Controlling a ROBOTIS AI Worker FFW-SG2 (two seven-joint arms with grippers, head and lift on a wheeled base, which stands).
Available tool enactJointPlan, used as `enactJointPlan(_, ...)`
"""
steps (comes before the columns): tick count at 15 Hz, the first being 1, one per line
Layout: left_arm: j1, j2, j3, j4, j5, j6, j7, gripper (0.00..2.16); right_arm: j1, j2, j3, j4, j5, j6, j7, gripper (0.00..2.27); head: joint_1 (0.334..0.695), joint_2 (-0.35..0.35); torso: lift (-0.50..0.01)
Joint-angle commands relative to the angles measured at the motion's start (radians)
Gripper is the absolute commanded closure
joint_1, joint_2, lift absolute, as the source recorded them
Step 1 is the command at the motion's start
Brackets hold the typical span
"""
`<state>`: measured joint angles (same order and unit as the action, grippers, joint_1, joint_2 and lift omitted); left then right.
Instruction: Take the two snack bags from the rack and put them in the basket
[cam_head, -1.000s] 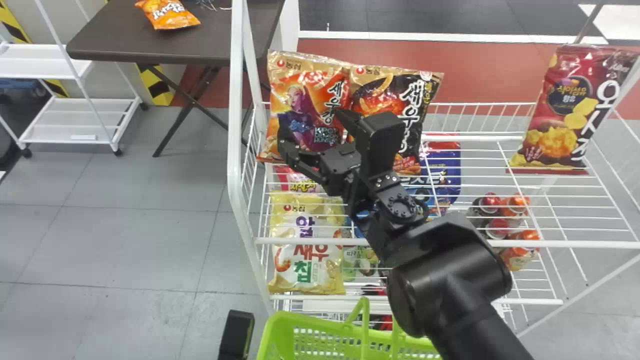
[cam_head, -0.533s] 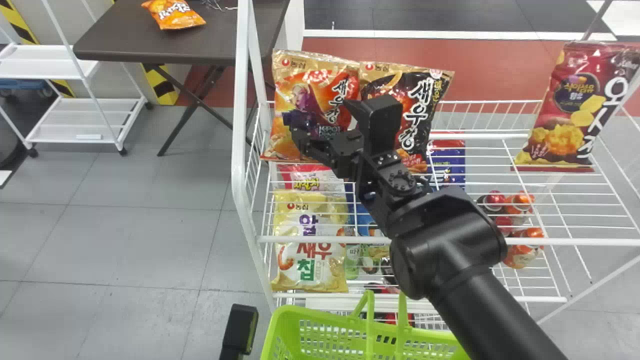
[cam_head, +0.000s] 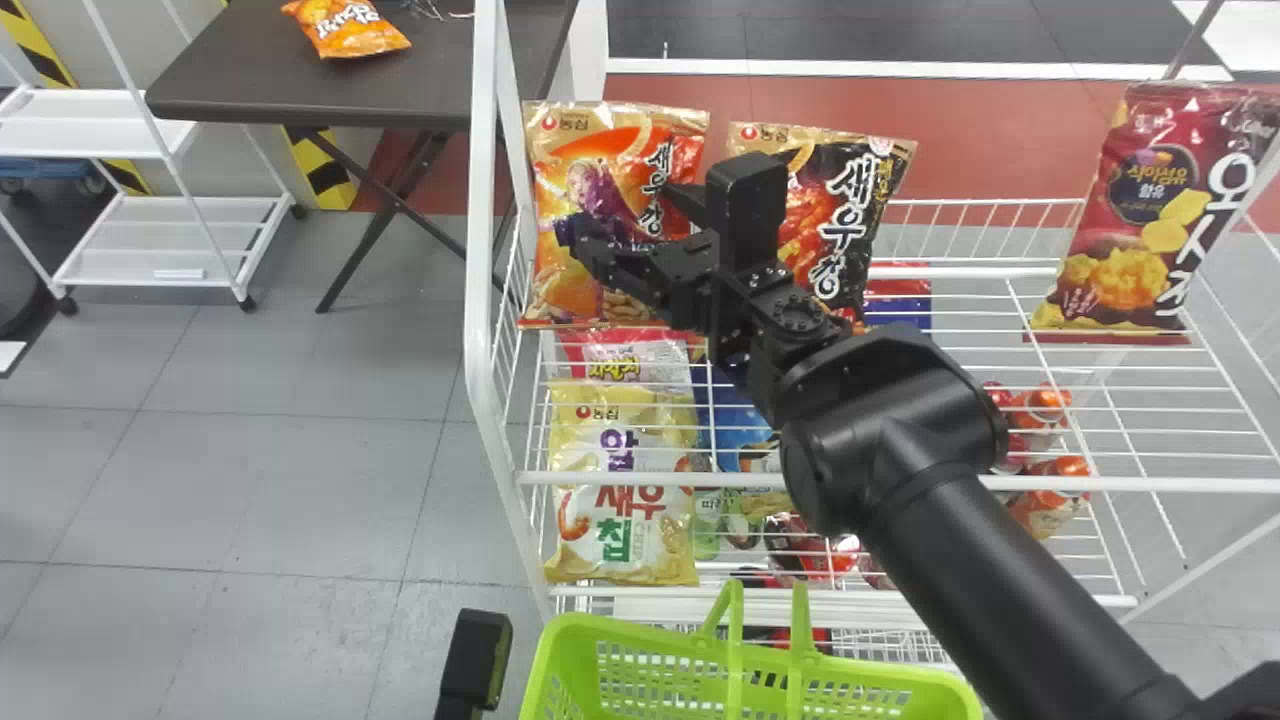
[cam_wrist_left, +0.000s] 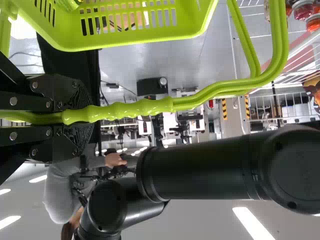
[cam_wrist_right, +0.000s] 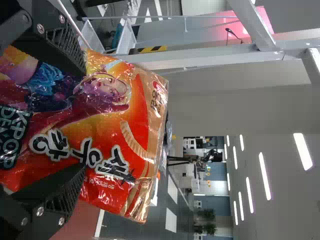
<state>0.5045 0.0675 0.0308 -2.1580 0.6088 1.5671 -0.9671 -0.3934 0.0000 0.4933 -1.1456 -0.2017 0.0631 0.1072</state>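
Over at the far left stands a white tiered cart (cam_head: 110, 125), and beside it a dark brown folding table (cam_head: 290, 85) with an orange snack packet (cam_head: 345, 27) lying on top. Next along, low down by the bottom edge, comes the left gripper (cam_head: 475, 650), just left of the green shopping basket (cam_head: 590, 632). From its wrist camera, I can see the left gripper (cam_wrist_left: 82, 117) has its two fingers closed round a ribbed green handle (cam_wrist_left: 145, 107) of that basket.

Above the basket rises the white wire rack (cam_head: 482, 250). At the left end of its top shelf, an orange snack bag with a purple-haired figure on it (cam_head: 560, 180) stands upright, facing us. Right up at its front is the right gripper (cam_head: 622, 215), its fingers spread wide, one toward either side of the printed figure. They overlap the bag's face, though I can't tell whether either actually touches it. A shelf lower, a pink-and-white snack bag (cam_head: 640, 355) sits behind a pale yellow shrimp chip bag (cam_head: 620, 480).

To the right of the orange one, a black-and-gold snack bag (cam_head: 850, 210) leans slightly, partly covered by the right arm. Farther right are orange-capped bottles (cam_head: 1050, 485) below, and a tall maroon chip bag (cam_head: 1140, 220) stands tilted on the top shelf.
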Motion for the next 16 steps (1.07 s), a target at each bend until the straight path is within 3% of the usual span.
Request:
enactJointPlan(1,0.0,0.0,0.006,0.007,0.0,0.004,-0.002,1.77,-0.009,0.001,0.005,-0.005,0.007,0.087,0.002,1.14,0.695,0.047,-0.011)
enactJointPlan(2,0.0,0.0,0.006,0.009,0.0,0.004,-0.002,1.77,-0.009,0.001,0.005,-0.013,0.011,0.105,0.002,1.49,0.695,0.05,-0.011)
enactJointPlan(6,-0.001,-0.003,0.003,0.017,-0.001,0.004,0.002,1.77,0.011,0.001,0.005,-0.031,0.022,0.136,0.006,2.0,0.695,0.054,-0.011)
enactJointPlan(10,-0.003,-0.003,-0.003,0.015,-0.003,0.004,0.011,1.77,0.064,0.001,-0.001,-0.126,0.028,0.139,0.006,2.01,0.695,0.057,-0.011)
enactJointPlan(16,-0.011,-0.003,-0.005,0.015,-0.004,0.004,0.018,1.77,0.208,0.001,-0.013,-0.421,0.008,0.206,-0.011,2.01,0.695,0.086,-0.011)
